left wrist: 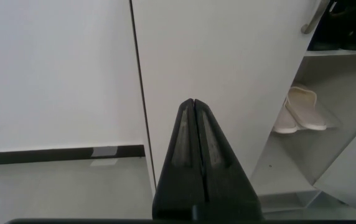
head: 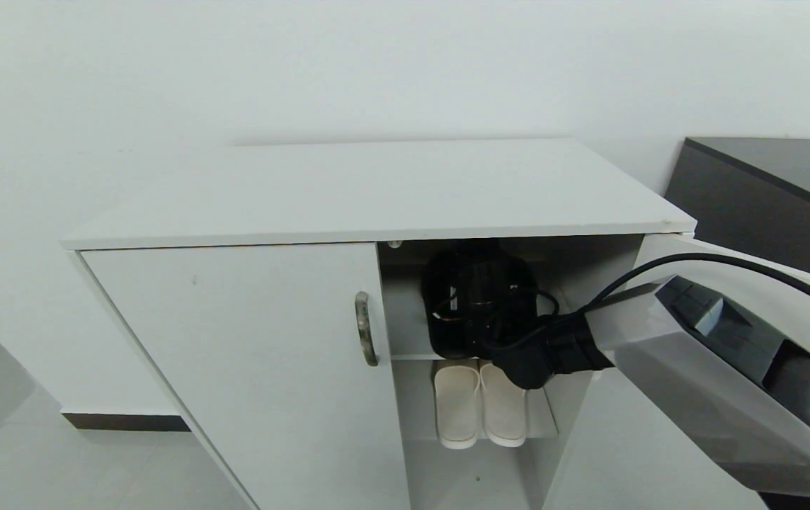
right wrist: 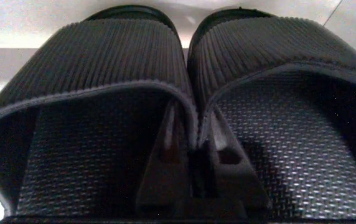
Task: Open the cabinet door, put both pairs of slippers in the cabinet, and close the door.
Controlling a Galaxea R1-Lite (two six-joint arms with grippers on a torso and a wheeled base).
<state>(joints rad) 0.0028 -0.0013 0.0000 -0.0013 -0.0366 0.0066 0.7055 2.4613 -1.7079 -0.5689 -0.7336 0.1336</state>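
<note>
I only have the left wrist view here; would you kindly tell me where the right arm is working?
Observer: The right gripper is inside the cabinet, at the upper shelf.
Operator: Thank you; is it holding anything?
Observer: It is letting go of the black slippers, its fingers opening around the inner edges of both straps.
Operator: What stands beside the cabinet?
Observer: A dark piece of furniture, on its right.

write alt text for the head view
The robot's right hand is letting go of a pair of black slippers inside the upper compartment of a white cabinet whose right side stands open. A pair of white slippers lies on the shelf below, and the left door with its metal handle is shut.
</note>
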